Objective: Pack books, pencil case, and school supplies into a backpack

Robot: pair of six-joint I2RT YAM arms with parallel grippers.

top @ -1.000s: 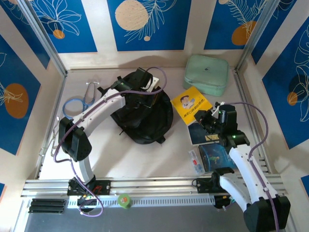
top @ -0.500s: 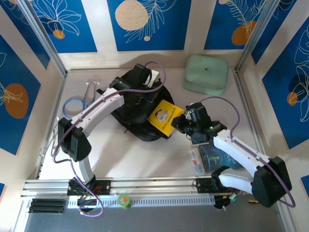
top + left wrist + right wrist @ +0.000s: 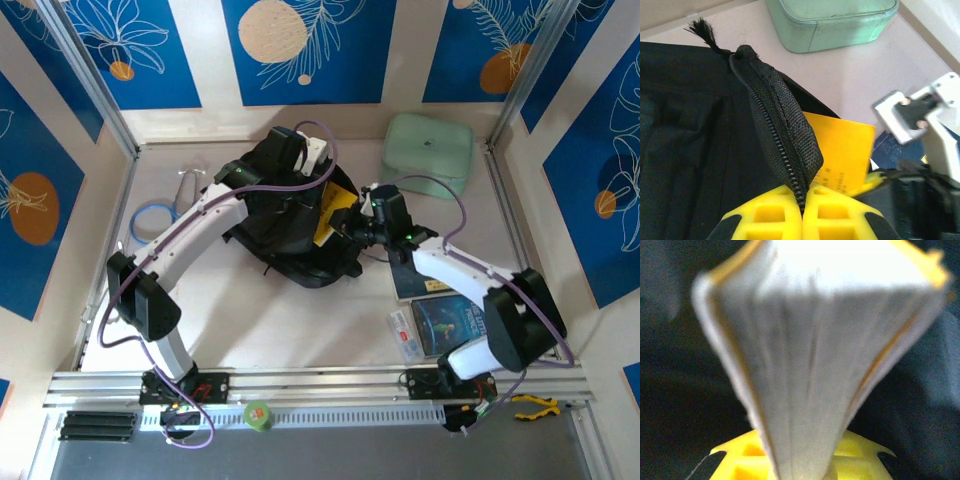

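Note:
The black backpack (image 3: 285, 235) lies at the table's middle. My left gripper (image 3: 312, 186) is shut on its zipper edge (image 3: 790, 135) and holds that flap up. My right gripper (image 3: 352, 226) is shut on the yellow book (image 3: 331, 214), which stands on edge at the backpack's opening, just right of the lifted flap. In the right wrist view its fanned pages (image 3: 810, 340) rise from my gripper (image 3: 805, 471) against dark fabric. The yellow cover (image 3: 842, 150) shows behind the flap. The navy book (image 3: 415, 277), the blue globe book (image 3: 452, 325) and the small pencil case (image 3: 403, 334) lie at the right front.
A mint-green padded pouch (image 3: 428, 152) sits at the back right, near the right arm's path. A blue stethoscope lies at the far left. Frame posts and walls close in the table on three sides.
My right gripper lifted the yellow book from the right side and carried it left to the backpack's opening, turning it on edge. My left gripper kept its hold on the zipper edge.

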